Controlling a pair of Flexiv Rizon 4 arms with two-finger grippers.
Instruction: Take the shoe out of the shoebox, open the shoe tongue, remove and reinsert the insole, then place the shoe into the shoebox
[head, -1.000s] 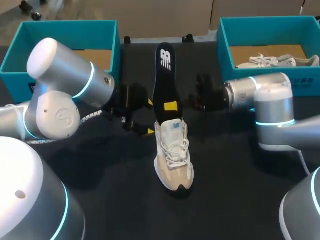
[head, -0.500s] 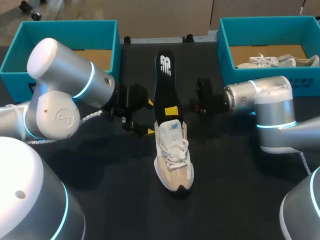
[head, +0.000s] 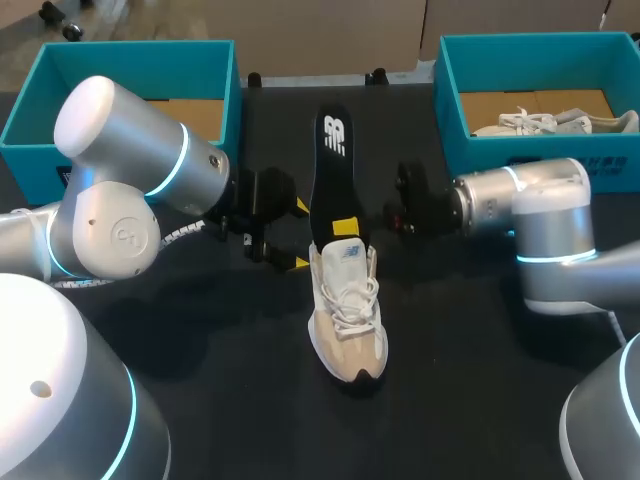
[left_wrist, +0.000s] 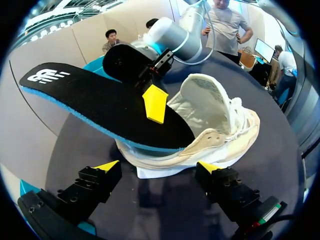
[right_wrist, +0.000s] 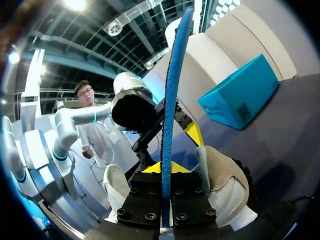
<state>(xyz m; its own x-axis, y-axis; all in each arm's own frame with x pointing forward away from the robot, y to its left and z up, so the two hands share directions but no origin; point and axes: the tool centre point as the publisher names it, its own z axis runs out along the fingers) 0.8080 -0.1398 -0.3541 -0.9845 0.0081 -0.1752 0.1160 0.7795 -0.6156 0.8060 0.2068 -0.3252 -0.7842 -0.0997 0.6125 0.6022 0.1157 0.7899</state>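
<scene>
**A:** The right gripper (right_wrist: 166, 169), what has it got?

**B:** It is clamped on the insole (head: 332, 165), one yellow-tipped finger on each face, low down just above the shoe's opening.

**A:** How does the insole sit?

**B:** It stands steeply, black on top with blue foam at the edge. Its lower end is inside the shoe (head: 347, 315) and the rest rises out toward the far side of the table (head: 200, 400).

**A:** And the shoe?

**B:** It is near the middle of the table, on its sole, with the toe toward the robot. It is pale and laced, and the tongue is pulled up.

**A:** The left gripper (head: 297, 236)?

**B:** Its fingers are spread wide. It is just beside the shoe's heel end, on the left, pointing at the shoe and insole but apart from both.

**A:** The boxes?

**B:** There are two teal ones at the far corners. The left box (head: 222, 90) shows a brown floor. The right box (head: 445, 100) has a second shoe (head: 555, 122) lying in it.
</scene>
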